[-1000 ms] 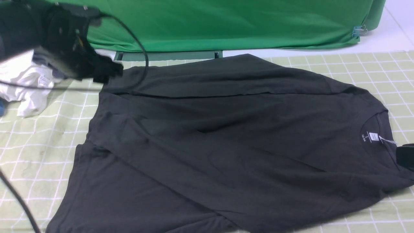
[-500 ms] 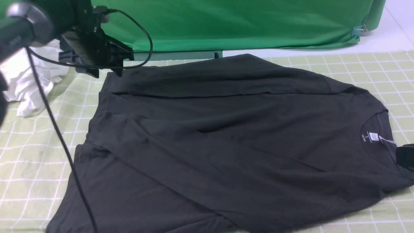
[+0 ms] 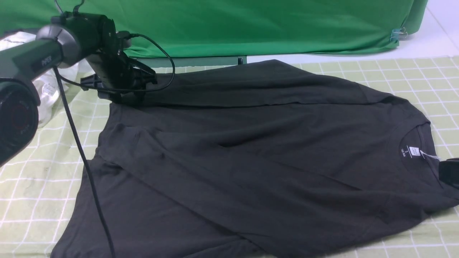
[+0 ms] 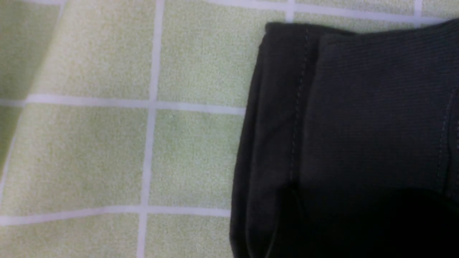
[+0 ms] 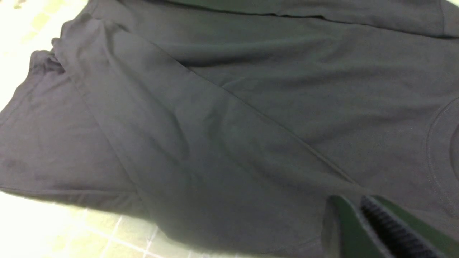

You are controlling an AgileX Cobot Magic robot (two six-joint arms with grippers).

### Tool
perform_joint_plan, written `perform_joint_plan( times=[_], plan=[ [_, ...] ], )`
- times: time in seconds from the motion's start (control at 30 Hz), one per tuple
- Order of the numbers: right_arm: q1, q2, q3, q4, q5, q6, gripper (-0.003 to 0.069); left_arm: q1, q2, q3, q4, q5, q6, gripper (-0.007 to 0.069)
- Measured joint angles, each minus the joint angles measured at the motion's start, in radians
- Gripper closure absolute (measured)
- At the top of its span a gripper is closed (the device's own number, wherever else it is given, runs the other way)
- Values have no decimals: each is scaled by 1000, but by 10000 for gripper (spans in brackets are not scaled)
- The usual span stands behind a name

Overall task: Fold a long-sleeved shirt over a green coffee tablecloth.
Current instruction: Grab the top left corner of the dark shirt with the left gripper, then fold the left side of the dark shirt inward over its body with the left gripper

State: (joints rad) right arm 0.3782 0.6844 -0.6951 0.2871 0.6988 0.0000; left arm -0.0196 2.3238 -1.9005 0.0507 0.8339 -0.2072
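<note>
1. Long-sleeved shirt (image 3: 251, 150): I see it spread out, sleeves folded across the body, on the green coffee tablecloth (image 3: 36, 186).
2. Left gripper (image 3: 125, 96): at the shirt's far left corner; its jaws are open; I cannot tell whether they are moving.
3. Right gripper (image 5: 349, 200): jaws nearly together, empty, held above the shirt near the collar.

Looks like a robotics lab / data-collection rig, not a home. Evidence: black robot arm (image 3: 25, 62) w/ an exposed cable (image 3: 84, 157) trailing from it, reaching over the surface. Plain deep-green backdrop cloth (image 3: 251, 25) hangs along the back, pinned at one corner w/ a binder clip (image 3: 398, 34). The green coffee tablecloth (image 3: 412, 75), pale w/ a white grid, covers the whole surface like a staged work area. The long-sleeved shirt (image 3: 251, 150) is spread flat on it as a test item. A white garment (image 3: 46, 104) sits heaped at the far left. Bare white floor or wall (image 3: 437, 32) shows beyond the backdrop; can't tell which.
</note>
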Motion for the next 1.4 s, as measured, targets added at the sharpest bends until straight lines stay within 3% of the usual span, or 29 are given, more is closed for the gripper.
perform_joint_plan(
  times=[0.07, 0.1, 0.17, 0.27, 0.63, 0.87, 1.2, 1.4],
  plan=[
    [0, 0, 0, 0, -2, 0, 589, 0, 0, 0, -3, -6, 0, 365],
    [0, 0, 0, 0, -2, 0, 589, 0, 0, 0, -3, -6, 0, 365],
    [0, 0, 0, 0, -3, 0, 589, 0, 0, -1, -8, -10, 6, 495],
    [0, 0, 0, 0, -3, 0, 589, 0, -8, -8, -9, -1, 40, 582],
    [0, 8, 0, 0, -6, 6, 583, 0, -81, -85, -51, 152, 104, 588],
    [0, 119, -32, -54, 55, 18, 582, 0, -207, -62, -59, 343, 142, 588],
    [0, 224, -102, -116, 84, 13, 580, 0, -513, 300, -86, 367, 103, 588],
    [0, 225, -102, -116, 78, 10, 576, -20, -656, 551, -109, 287, 77, 588]
  ],
)
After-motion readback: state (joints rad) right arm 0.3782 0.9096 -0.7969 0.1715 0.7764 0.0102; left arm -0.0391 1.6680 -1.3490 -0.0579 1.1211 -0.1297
